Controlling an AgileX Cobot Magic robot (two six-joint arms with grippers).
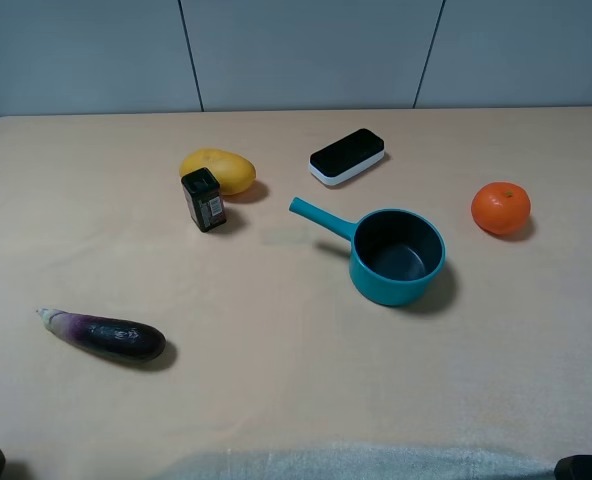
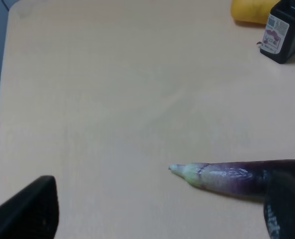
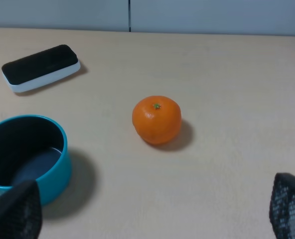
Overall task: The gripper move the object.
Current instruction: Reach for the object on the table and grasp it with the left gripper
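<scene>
The object, a glossy dark purple eggplant (image 1: 106,336) with a pale stem end, lies on the tan table at the front left. In the left wrist view the eggplant (image 2: 227,178) lies flat with its stem tip pointing into the gap between the fingers. My left gripper (image 2: 160,211) is open, its two dark fingers (image 2: 25,211) wide apart and holding nothing. It hovers short of the eggplant without touching it. My right gripper (image 3: 152,211) is open too and empty, facing an orange (image 3: 156,119). Only dark corners of both arms show at the bottom edge of the high view.
A teal saucepan (image 1: 421,285) sits mid-table with its handle pointing back left. Behind it are a yellow mango (image 1: 219,170), a small black box (image 1: 204,199) and a black-and-white block (image 1: 347,156). The orange (image 1: 501,207) is at the right. The table's left edge (image 2: 0,99) is close to the left gripper.
</scene>
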